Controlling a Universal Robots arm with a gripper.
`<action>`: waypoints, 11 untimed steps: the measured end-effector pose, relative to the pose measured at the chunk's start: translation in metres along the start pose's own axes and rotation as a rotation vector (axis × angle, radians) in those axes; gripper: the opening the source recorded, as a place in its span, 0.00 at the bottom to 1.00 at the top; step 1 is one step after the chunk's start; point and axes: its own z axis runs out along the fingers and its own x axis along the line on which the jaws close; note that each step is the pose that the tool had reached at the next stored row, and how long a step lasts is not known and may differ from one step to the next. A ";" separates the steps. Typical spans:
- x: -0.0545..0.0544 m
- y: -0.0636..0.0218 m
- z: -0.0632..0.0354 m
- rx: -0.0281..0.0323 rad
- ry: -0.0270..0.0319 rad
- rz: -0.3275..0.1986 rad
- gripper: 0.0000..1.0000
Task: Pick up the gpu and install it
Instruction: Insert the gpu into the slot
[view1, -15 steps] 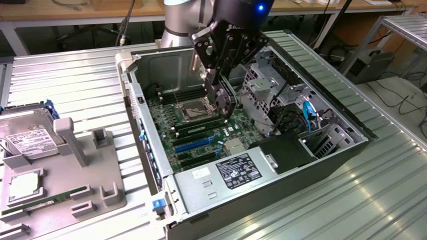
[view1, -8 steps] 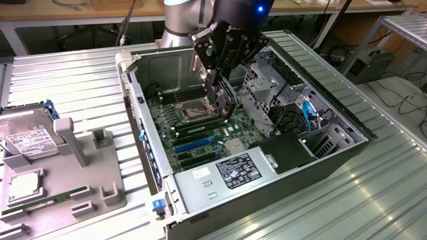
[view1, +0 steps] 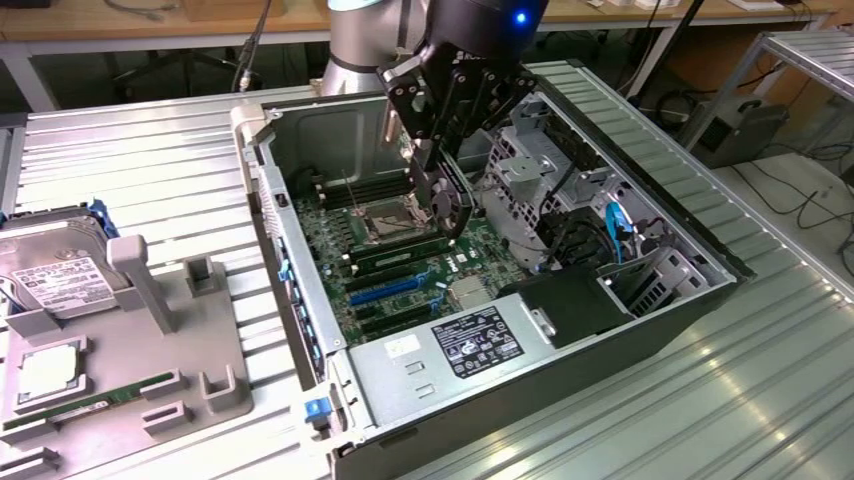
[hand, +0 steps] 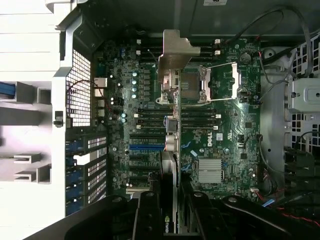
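The gripper (view1: 434, 150) (hand: 170, 216) is clamped narrowly on the gpu (view1: 449, 205) (hand: 171, 150), its fingers (hand: 150, 212) pressed against the two flat faces of the thin black card. The card hangs edge-down inside the open computer case (view1: 694, 270), over the middle of the motherboard (view1: 400, 270) (hand: 220, 135), near the CPU socket (view1: 390, 218) (hand: 220, 82). Its silver bracket (hand: 176, 52) is at the end away from the fingers. Whether the card's lower edge touches the board cannot be told.

The case lies on its side with the side panel off, so the way in from above is open. Its walls ring the board closely. The drive cage (view1: 534, 165) and a bundle of cables (view1: 587, 240) crowd the side of the case nearest the gripper, while the blue expansion slot (view1: 380, 290) (hand: 146, 147) is uncovered. A power supply (view1: 454, 350) fills one end of the case.

Outside the case, on the exterior view's left, a grey tray (view1: 214, 400) holds a hard drive (view1: 60, 285), a processor chip (view1: 47, 370) and a green RAM stick (view1: 94, 400).
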 end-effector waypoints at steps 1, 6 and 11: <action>0.000 0.0000 0.0000 0.0000 0.0000 0.000 0.26; 0.000 0.0000 0.0001 0.0044 0.0025 -0.097 0.26; 0.000 -0.0001 0.0004 0.0088 -0.0008 -0.183 0.26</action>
